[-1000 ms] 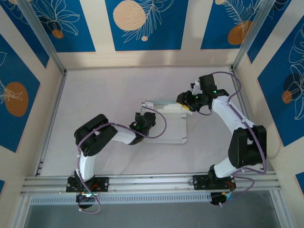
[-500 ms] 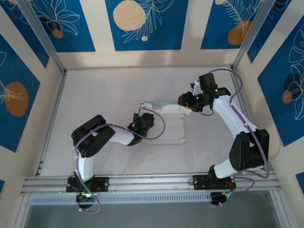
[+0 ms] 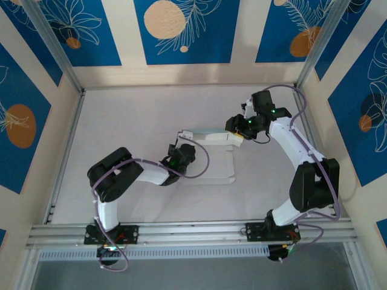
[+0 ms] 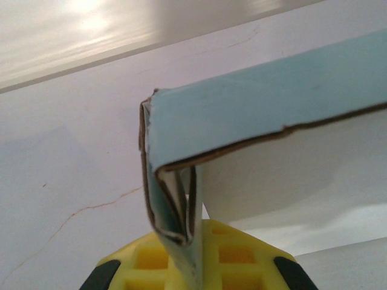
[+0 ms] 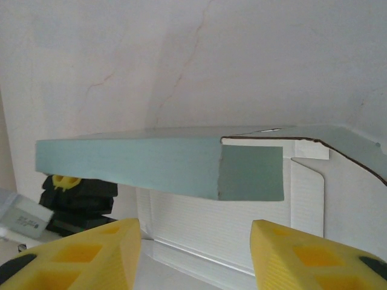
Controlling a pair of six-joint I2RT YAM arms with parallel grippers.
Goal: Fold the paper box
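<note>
Left gripper (image 4: 187, 261) is pinched shut on a folded corner tab of the paper box (image 4: 266, 106). The box's raised wall runs off to the gripper's right, and the base panel lies flat on the table (image 3: 127, 121). Right gripper (image 5: 195, 241) has its jaws apart just short of the wall's other end, not touching it. The thin card looks light, springy and easily creased, so it is best held gently at the wall's ends, near the fold lines.
</note>
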